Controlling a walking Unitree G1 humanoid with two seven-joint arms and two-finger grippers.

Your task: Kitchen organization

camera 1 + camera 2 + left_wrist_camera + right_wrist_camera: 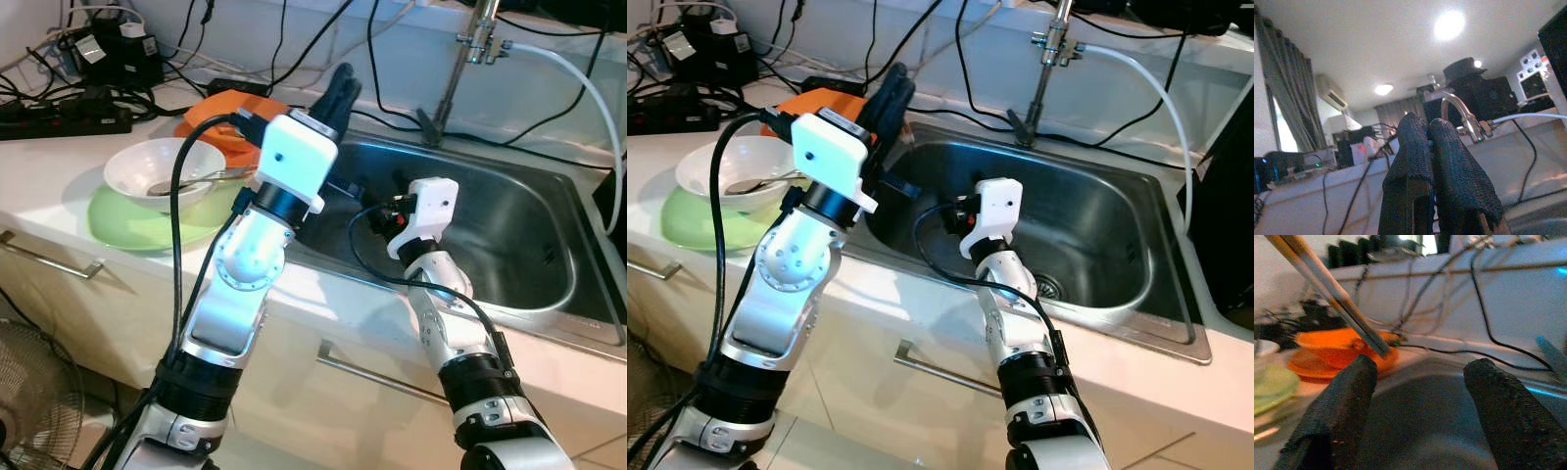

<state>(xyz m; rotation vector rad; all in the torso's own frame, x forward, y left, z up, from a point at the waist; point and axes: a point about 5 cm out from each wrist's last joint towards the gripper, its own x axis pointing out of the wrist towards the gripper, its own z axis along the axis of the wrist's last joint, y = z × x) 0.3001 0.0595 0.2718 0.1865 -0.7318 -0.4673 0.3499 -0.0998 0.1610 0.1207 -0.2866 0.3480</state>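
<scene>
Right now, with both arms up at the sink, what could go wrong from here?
1. The left gripper, fingers shut, hovers beside the orange dish at the sink rim; a sideways swing could knock it.
2. Black cables trail along the counter behind the sink and could snag an arm.
3. The white bowl with its spoon sits on the green plate near the counter edge; the left elbow could nudge the stack.

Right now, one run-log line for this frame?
left pincer: shut, raised over sink edge | right pincer: open, above sink | white bowl on green plate, on the counter
</scene>
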